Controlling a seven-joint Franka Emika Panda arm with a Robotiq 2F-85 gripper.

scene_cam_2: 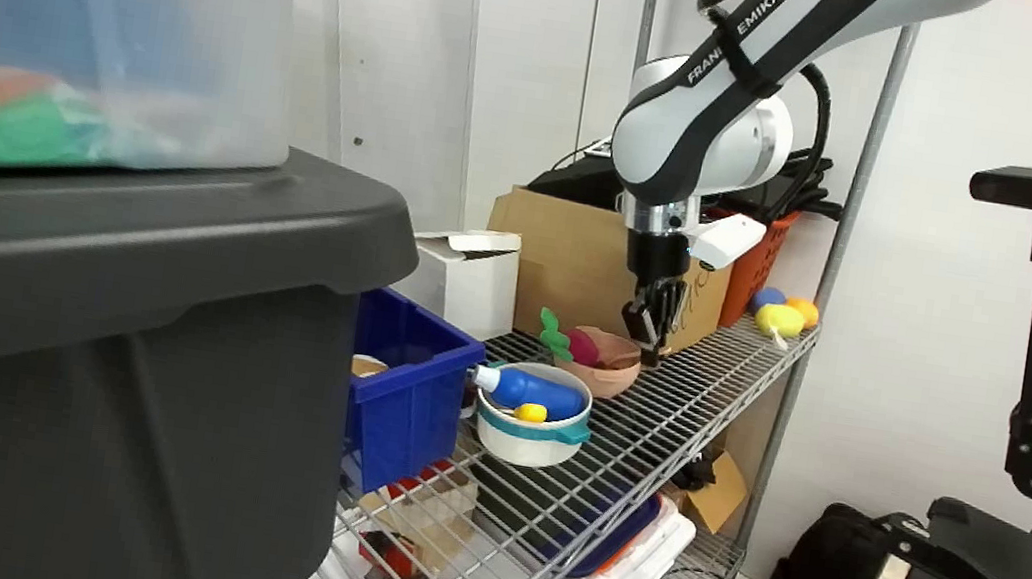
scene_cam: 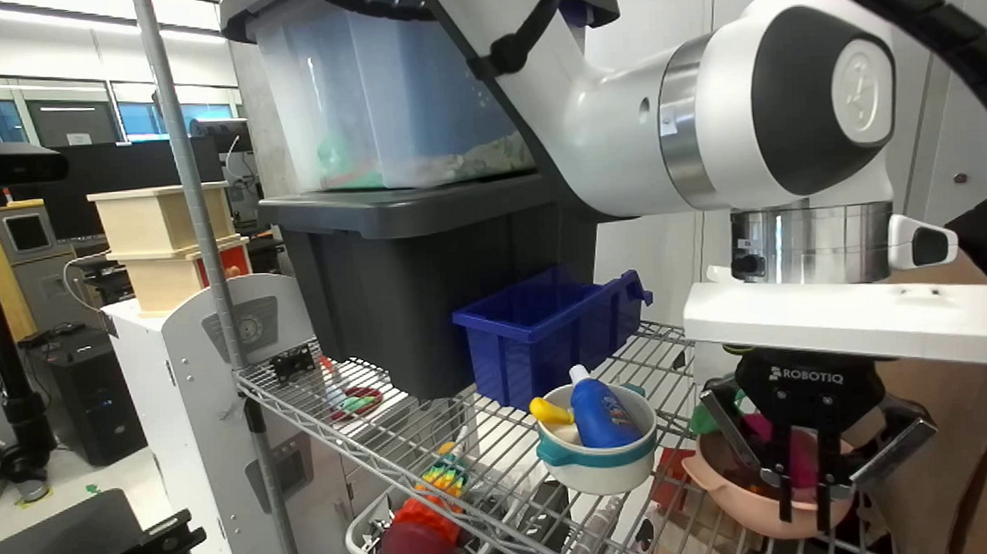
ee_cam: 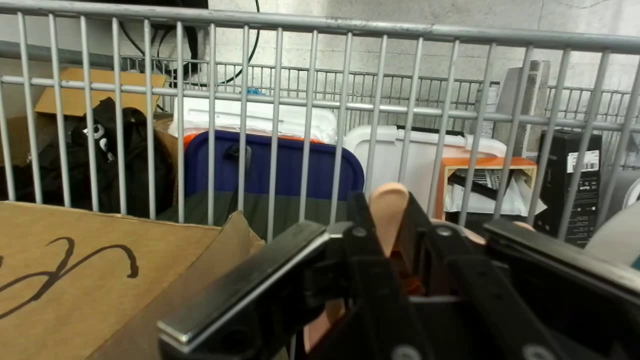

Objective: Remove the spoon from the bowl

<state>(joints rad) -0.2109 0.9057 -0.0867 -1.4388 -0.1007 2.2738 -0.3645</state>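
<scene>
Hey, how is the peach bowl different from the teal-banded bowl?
The peach bowl is shallow with flared sides; the teal-banded bowl has steeper white walls. The peach bowl holds a magenta-and-green toy; the teal-banded bowl holds a blue bottle and a yellow item. Both are round and rest on the wire shelf.

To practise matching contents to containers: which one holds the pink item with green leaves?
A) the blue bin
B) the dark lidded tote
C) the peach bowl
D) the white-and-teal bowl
C: in an exterior view, the pink item lies in the peach bowl, its green leaves reaching past the rim.
</scene>
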